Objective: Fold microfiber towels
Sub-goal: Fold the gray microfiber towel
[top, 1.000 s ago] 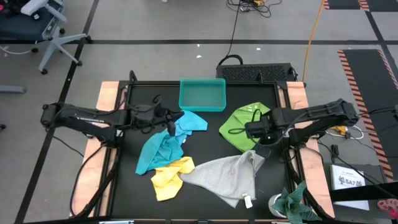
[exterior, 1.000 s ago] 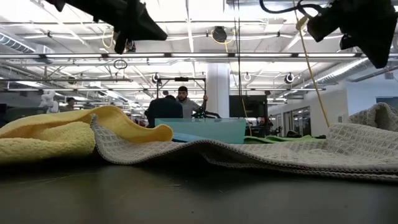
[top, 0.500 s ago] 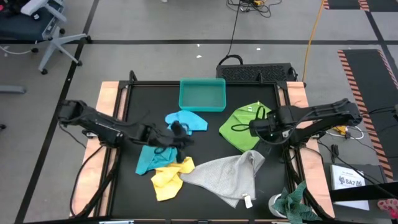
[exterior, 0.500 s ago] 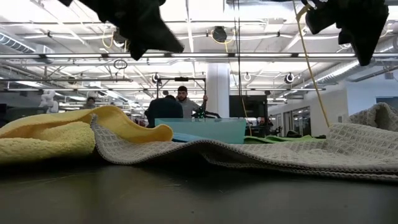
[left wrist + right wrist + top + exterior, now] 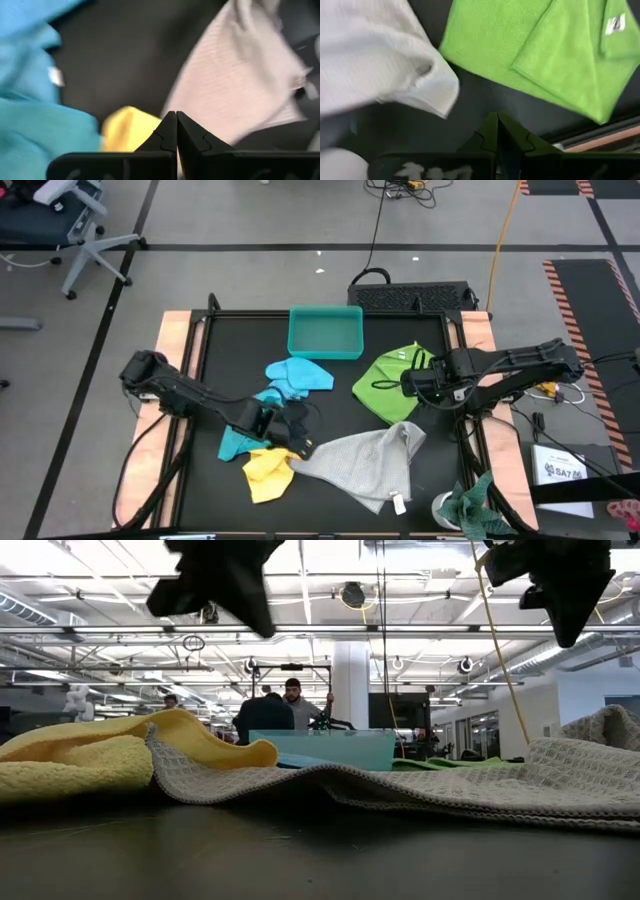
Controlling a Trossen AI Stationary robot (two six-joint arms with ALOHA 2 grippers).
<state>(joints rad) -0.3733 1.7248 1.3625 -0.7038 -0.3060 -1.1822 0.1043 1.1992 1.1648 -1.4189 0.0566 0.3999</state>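
Yellow towel | lies just below left gripper, fingers pressed together, empty | right gripper closed, empty, farther off beside lime green towel

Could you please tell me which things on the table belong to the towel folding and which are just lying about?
For the job: green towel, light blue towel, turquoise towel, yellow towel, grey towel.
Lying about: teal tray, mottled rag.

A white card at the table's right edge is showing "SA7". Its remaining print is proving illegible.
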